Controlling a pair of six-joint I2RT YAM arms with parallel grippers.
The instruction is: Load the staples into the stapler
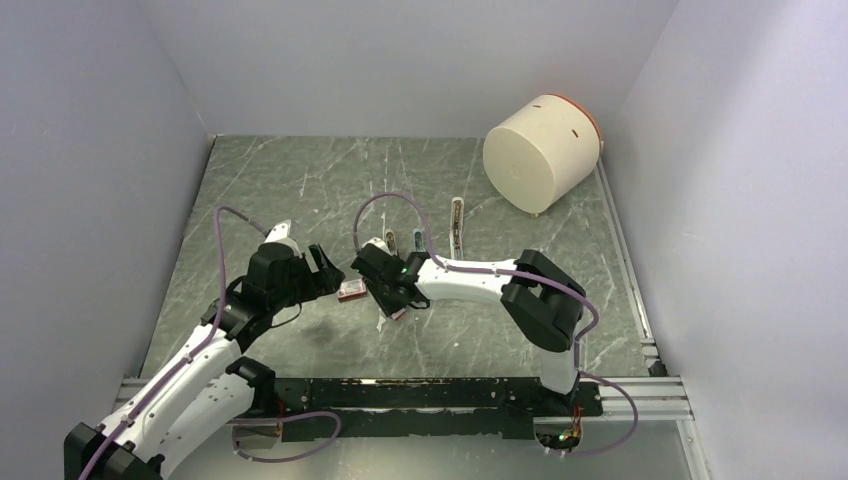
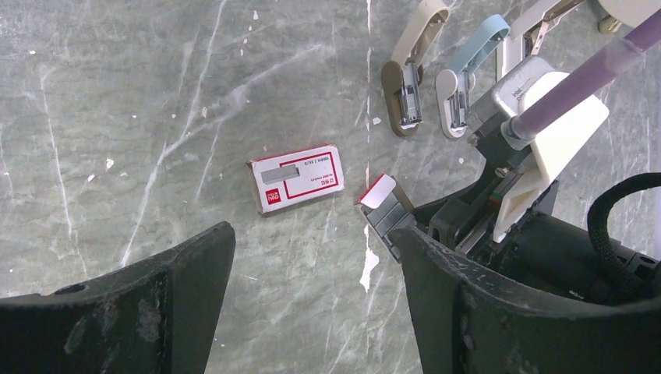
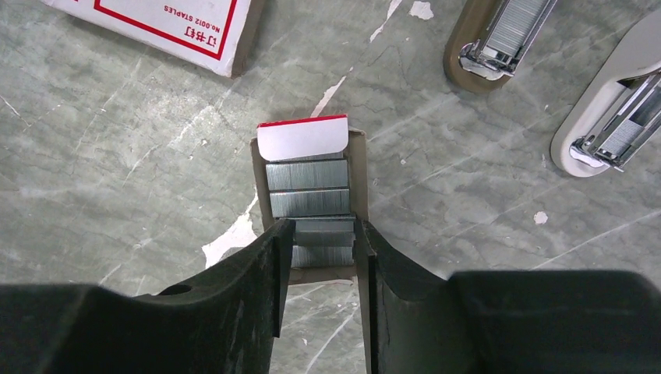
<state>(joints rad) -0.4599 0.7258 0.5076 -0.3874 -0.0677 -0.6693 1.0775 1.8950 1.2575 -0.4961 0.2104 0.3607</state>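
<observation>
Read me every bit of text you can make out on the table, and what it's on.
"No.0012 STAPLES": on the red-bordered box, upside down in the right wrist view.
Characters beside it: "订书钉" (staples).
The box's red logo: too blurred to read.
Brown stapler, pale stapler: no text visible.

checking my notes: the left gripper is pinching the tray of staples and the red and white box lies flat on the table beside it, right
Not quite: it is the right gripper that pinches the tray of staples, as the right wrist view shows. The red and white box does lie flat on the table beside it.
</observation>
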